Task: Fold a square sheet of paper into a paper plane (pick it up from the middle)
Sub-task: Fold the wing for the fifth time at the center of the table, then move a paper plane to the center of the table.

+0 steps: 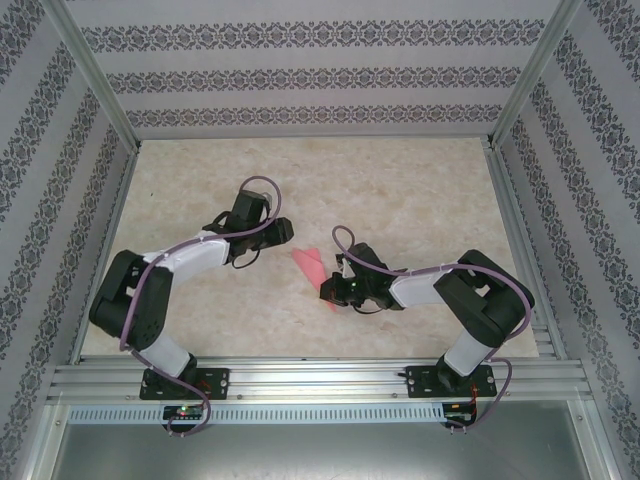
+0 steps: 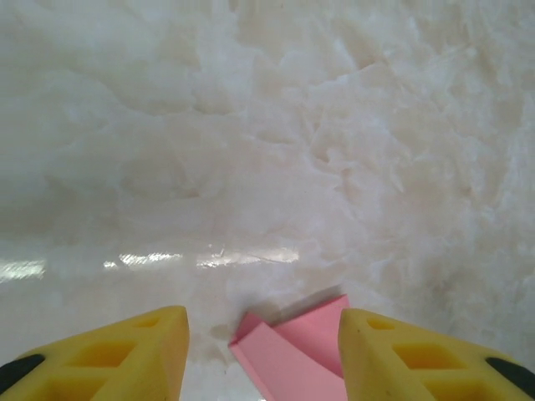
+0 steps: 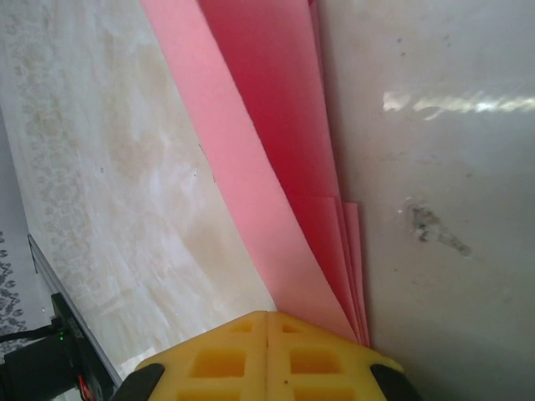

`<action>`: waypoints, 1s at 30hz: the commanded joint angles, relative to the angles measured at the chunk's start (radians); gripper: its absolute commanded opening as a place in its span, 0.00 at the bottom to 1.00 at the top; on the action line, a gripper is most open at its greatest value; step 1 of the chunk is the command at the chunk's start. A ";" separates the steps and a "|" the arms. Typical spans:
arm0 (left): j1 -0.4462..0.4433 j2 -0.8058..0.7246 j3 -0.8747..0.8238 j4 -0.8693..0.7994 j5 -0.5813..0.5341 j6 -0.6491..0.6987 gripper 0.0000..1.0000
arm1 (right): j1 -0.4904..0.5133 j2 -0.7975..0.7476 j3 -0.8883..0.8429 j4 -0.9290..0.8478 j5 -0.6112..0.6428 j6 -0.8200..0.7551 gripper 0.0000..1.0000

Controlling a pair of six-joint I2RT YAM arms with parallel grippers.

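right gripper (image 3: 267, 317): we see it pinched closed on the paper plane (image 3: 276, 125), at its layered edge, bottom centre.
left gripper (image 2: 261, 327): jaws apart, pink tip between them at the bottom of the frame.
paper plane: on the bench (image 2: 251, 125), centre of the top view.
handling: we judge it light, limp and easily creased; grip the folded ridge.

"What did the left wrist camera have in front of it?"

"Mostly the glossy, cream, marble-patterned tabletop (image 2: 267, 150), with a streak of glare running across it."

"And the left gripper (image 2: 263, 352)?"

"Its two blocky yellow fingertips (image 2: 125, 355) poked in at the bottom corners. They stood apart, with a clear gap between them."

"Anything in that gap?"

"The end of a pink-red folded paper plane (image 2: 301, 359), lying on the tabletop. It sat closer to the fingertip at the right of the view, and its edge ran behind that one. It was clear of the other. One layer lapped over another. Whether that fingertip touched the paper, I couldn't tell."
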 commanded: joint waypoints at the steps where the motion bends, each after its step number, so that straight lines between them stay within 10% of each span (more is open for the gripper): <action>1: -0.046 -0.072 0.034 -0.203 -0.093 -0.052 0.54 | 0.067 0.004 0.008 0.037 0.063 0.102 0.08; 6: -0.135 -0.114 0.073 -0.399 -0.201 -0.154 0.59 | 0.114 -0.199 0.010 -0.040 0.211 0.078 0.22; 13: -0.319 0.030 0.236 -0.557 -0.336 -0.263 0.69 | -0.068 -0.662 -0.159 -0.394 0.508 0.015 0.38; 20: -0.426 0.274 0.499 -0.769 -0.445 -0.310 0.72 | -0.311 -0.932 -0.310 -0.442 0.348 -0.020 0.53; 30: -0.425 0.287 0.445 -0.732 -0.421 -0.330 0.62 | -0.326 -0.824 -0.299 -0.385 0.255 -0.041 0.58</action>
